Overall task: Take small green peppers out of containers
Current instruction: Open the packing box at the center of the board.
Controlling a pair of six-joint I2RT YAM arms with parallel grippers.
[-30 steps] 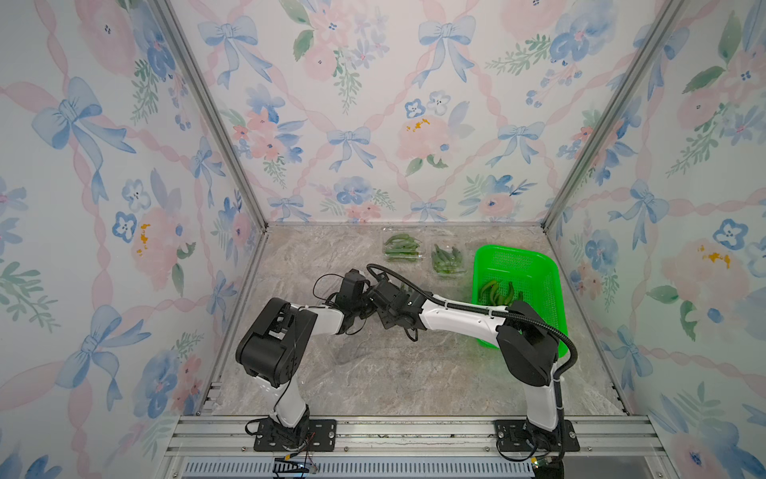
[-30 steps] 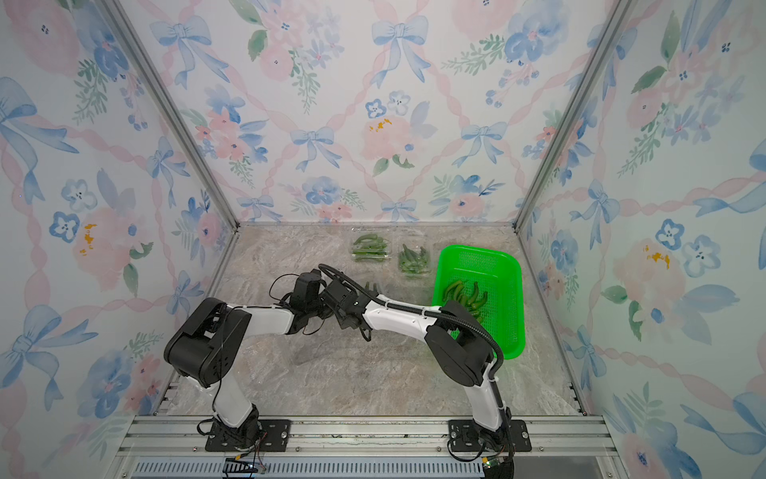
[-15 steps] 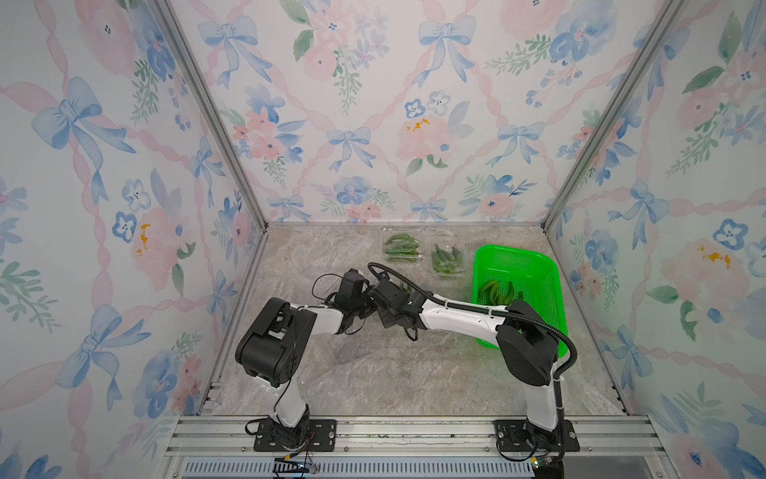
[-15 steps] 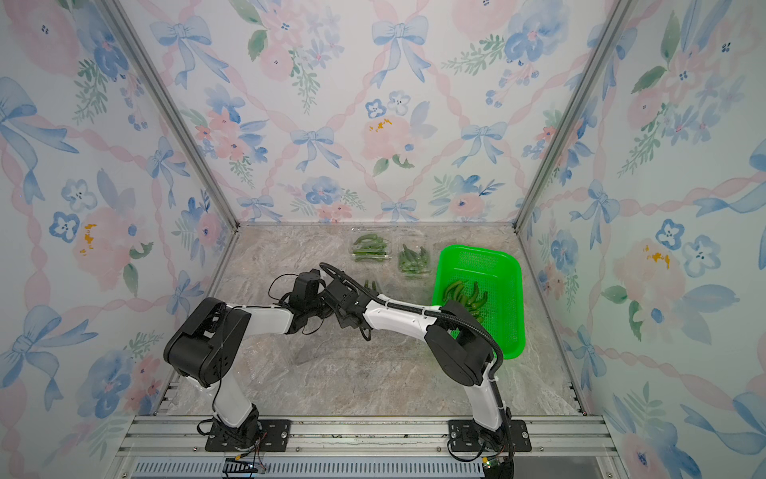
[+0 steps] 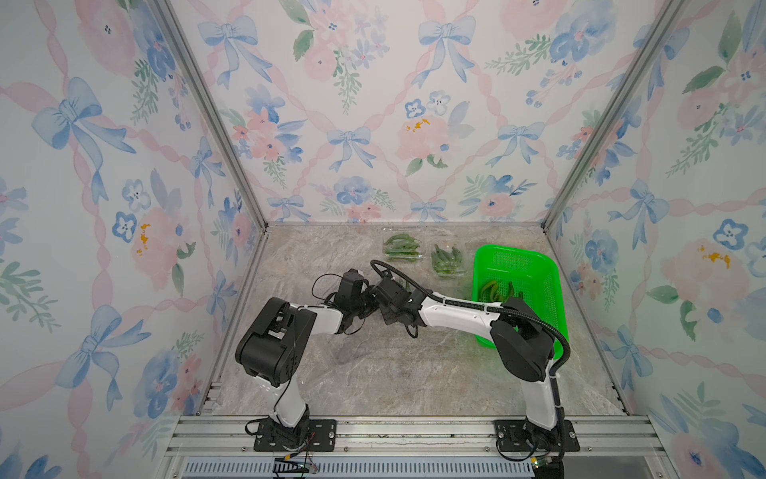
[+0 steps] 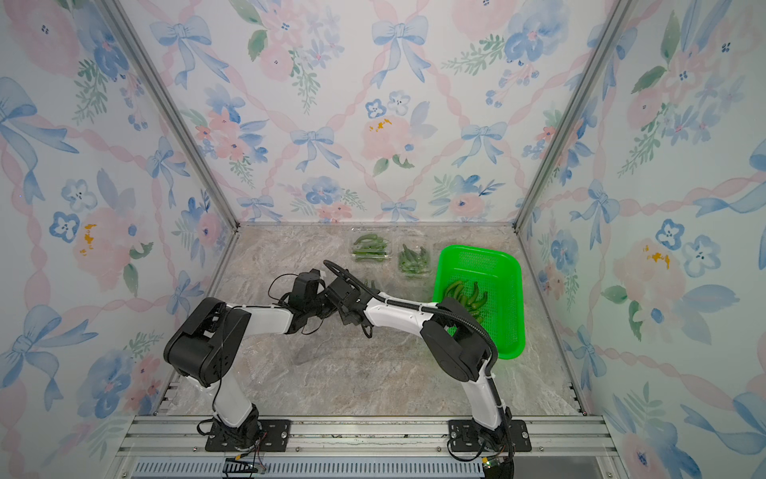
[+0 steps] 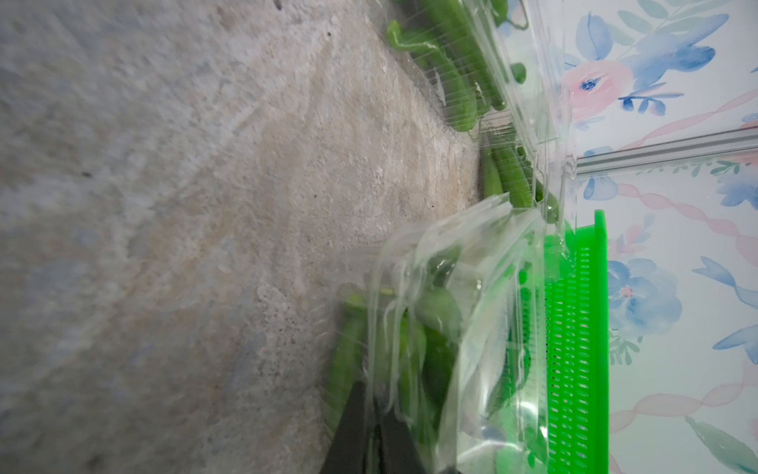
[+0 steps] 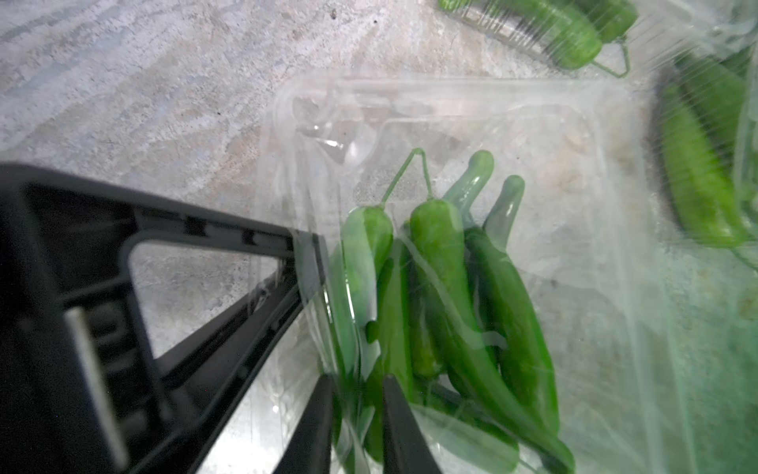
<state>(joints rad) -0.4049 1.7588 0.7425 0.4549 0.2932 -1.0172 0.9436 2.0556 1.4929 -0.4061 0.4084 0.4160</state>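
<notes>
Both arms meet mid-table over a clear container (image 8: 451,119) lying open with several small green peppers (image 8: 434,254) in it. My left gripper (image 7: 371,404) is shut on that container's thin plastic wall (image 7: 471,287); in the right wrist view the left gripper (image 8: 305,262) pinches the container's edge. My right gripper (image 8: 359,414) reaches inside, its jaws narrow and closed on one small green pepper along with some clear film. In both top views the left gripper (image 5: 364,302) and right gripper (image 5: 379,295) hide most of this container.
Two more clear containers (image 5: 403,248) (image 5: 447,259) holding peppers stand by the back wall. A bright green perforated basket (image 5: 539,282) at the right holds several loose peppers (image 5: 495,290). Patterned walls enclose the marble table on three sides.
The right gripper's jaws have narrowed around the pepper. Both arms have stayed almost where they were, and the left gripper keeps its hold on the container.
</notes>
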